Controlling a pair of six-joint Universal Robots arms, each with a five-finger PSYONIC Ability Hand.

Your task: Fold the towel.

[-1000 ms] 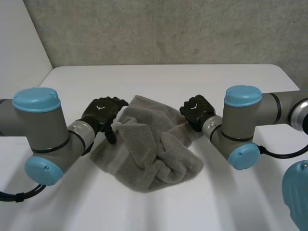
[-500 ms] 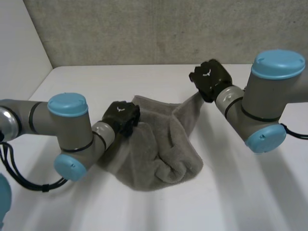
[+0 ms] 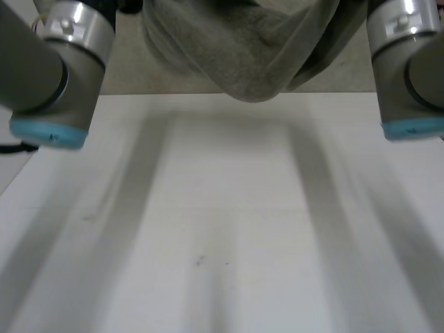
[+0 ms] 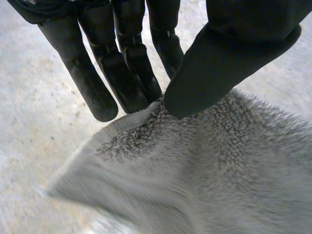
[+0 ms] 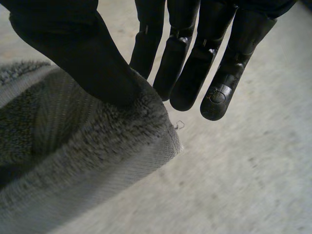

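Nearest the head camera lies the bare white table (image 3: 222, 229), with nothing resting on it. Above it the left arm (image 3: 48, 76) and right arm (image 3: 409, 69) stand well apart, and the grey towel (image 3: 243, 48) hangs between them, clear of the tabletop. Its lower edge sags in a rounded belly, so the cloth is not drawn flat. The left hand (image 4: 124, 63) is clamped on a hemmed edge near a corner, thumb pressing the pile against straight fingers. The right hand (image 5: 195, 73) pinches another corner in the same way. This two-point hold probably lets the towel's own weight shake out its bunching, so that it can be spread before any fold. The fabric is thick looped terry with a flat woven hem, and a loose thread curls from the right-hand corner. Behind stands the rough grey wall (image 3: 139, 69).
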